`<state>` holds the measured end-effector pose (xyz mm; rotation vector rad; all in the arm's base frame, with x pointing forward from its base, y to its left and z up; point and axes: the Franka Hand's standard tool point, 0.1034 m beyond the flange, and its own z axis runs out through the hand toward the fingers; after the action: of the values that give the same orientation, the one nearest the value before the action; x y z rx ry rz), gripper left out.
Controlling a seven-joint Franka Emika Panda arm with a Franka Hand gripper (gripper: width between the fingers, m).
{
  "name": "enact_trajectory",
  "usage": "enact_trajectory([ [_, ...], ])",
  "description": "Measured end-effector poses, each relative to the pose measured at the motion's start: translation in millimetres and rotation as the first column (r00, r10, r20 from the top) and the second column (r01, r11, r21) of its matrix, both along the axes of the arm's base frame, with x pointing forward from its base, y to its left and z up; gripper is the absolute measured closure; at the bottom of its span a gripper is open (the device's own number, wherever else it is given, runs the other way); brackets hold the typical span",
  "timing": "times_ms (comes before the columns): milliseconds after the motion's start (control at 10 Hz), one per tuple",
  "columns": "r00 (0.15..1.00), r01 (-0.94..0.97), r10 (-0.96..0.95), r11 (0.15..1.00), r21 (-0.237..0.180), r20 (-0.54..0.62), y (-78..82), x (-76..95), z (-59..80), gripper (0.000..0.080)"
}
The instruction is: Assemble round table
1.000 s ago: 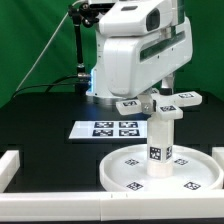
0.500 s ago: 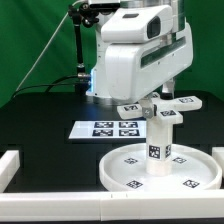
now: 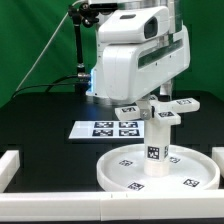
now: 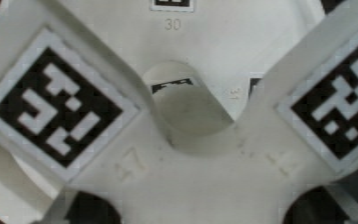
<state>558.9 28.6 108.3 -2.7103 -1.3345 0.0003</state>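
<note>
One cross-shaped piece (image 3: 162,110) atop upright leg (image 3: 158,142), leg on round disc (image 3: 112,172)

A black table (image 3: 40,125) fills the scene before a green backdrop (image 3: 30,40). The marker board (image 3: 104,128) lies flat on the table, its four tags facing up. A white rail (image 3: 55,196) edges the near side, and a thin white cable (image 3: 47,52) hangs across the backdrop.

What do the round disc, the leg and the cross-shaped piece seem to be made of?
All three look like white plastic, probably. The round disc: smooth, slightly matte, with a raised rim. The leg: the same even white, no grain. The cross-shaped piece: same white; its black-and-white tags look like printed stickers.
</note>
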Motion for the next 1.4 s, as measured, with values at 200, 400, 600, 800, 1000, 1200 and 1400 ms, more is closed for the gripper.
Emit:
enact_trajectory([
  [200,1.000,0.000,0.000,1.000,0.000,0.000,0.0,0.0,0.0,0.0354],
  [400,1.000,0.005,-0.005,1.000,0.000,0.000,0.0,0.0,0.0,0.0354],
  [600,1.000,0.025,-0.025,1.000,-0.001,-0.002,-0.1,0.0,0.0,0.0354],
  [800,0.966,0.260,-0.260,0.966,0.004,0.002,-0.4,-0.7,-0.2,0.0354],
  [1000,0.882,0.472,-0.472,0.881,0.029,0.001,-0.6,-1.1,-0.7,0.0354],
  [1200,0.746,0.665,-0.666,0.745,0.056,-0.006,-1.3,-1.8,-1.2,0.0354],
  [1400,0.602,0.797,-0.798,0.599,0.071,-0.026,1.8,-0.3,-0.9,0.0354],
])
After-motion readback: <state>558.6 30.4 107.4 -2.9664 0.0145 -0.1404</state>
